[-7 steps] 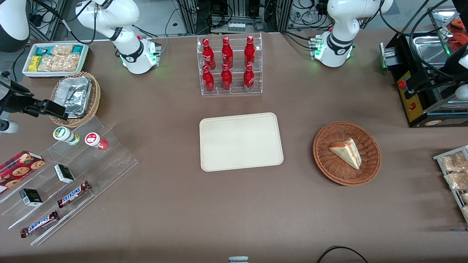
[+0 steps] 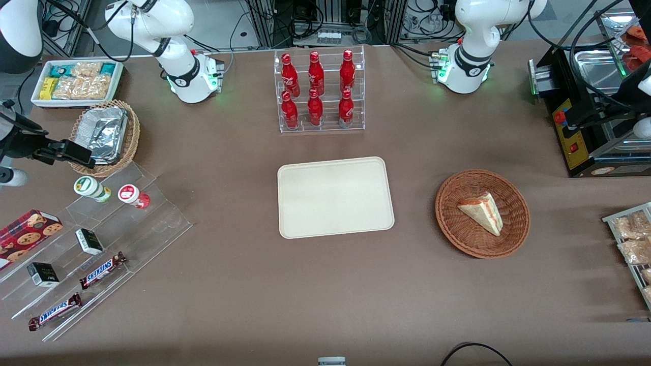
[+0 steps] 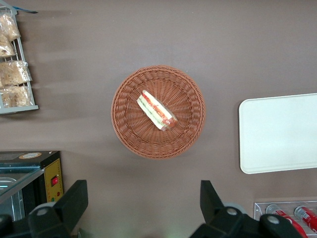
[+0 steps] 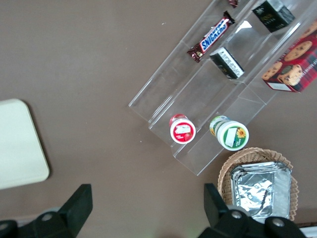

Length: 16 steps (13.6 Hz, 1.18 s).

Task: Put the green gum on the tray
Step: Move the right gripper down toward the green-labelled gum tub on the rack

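1. Gum first: the green gum stands upright on the top step of a clear acrylic riser, at the working arm's end of the counter.
2. Just beside it on the same step stands the red canister, close but not touching.
3. Lower steps of the riser carry two small dark boxes, two Snickers bars and a cookie box.
4. A wicker basket with a crinkled foil pan sits just beside the riser, farther from the front camera than the gum.
5. The hand hangs high above the counter near the riser, fingers spread wide and holding nothing.
6. The tray lies bare mid-counter, well apart from the gum.
7. A rack of red bottles stands farther from the camera than the tray; a basket with a sandwich lies toward the parked arm's end.
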Tool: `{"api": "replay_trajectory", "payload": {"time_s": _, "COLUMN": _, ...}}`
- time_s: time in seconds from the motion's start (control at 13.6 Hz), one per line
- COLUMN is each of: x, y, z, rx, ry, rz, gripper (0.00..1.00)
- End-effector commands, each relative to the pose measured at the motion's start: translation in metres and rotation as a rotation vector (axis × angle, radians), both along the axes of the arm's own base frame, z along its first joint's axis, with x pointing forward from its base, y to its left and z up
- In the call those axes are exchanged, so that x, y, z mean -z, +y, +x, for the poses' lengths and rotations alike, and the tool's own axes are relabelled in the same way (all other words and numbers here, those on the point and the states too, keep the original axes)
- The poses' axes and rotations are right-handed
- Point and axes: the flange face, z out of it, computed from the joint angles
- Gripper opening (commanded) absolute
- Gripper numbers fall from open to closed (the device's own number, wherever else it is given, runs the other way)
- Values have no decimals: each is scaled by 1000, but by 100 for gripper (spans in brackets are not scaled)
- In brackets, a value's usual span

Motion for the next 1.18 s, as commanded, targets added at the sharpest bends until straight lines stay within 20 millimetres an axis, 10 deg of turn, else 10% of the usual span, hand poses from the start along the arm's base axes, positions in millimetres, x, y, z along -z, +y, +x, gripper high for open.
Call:
{"api": "replay_trajectory", "payload": {"time_s": 0.0, "x": 17, "y": -7, "z": -1, "rx": -146, "ry": -17, "rz": 2, "gripper": 100}}
{"api": "replay_trajectory", "payload": {"time_s": 0.59, "x": 109, "y": -90, "z": -11, "rx": -630, "ry": -30, "rz": 31, "gripper": 100}}
{"api": "replay_trajectory", "payload": {"time_s": 1.11, "x": 162, "y": -116, "z": -31, "rx": -724, "ry": -96, "rz": -2, "gripper": 100}}
